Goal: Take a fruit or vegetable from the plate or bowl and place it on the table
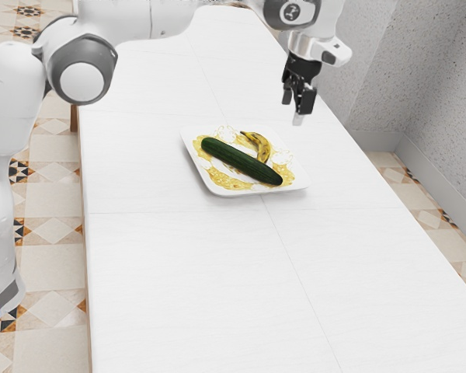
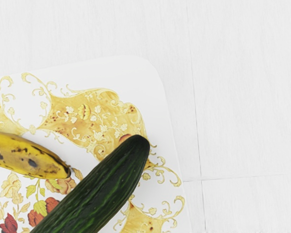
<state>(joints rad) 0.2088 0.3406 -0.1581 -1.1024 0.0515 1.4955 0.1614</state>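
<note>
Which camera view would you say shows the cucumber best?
The exterior view, because it shows the whole cucumber, lying across the plate. The wrist view shows one end close up, the rest cut off.

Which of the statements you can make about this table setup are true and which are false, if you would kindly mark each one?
1. The cucumber lies on the plate. True.
2. The plate is plain white all over. False: it carries a yellow pattern and printed flowers.
3. The banana has dark marks on its peel. True.
4. The banana rests directly on the table. False: it is on the plate, along with the cucumber.
5. The gripper is holding the cucumber. False: it is raised and empty.
</note>
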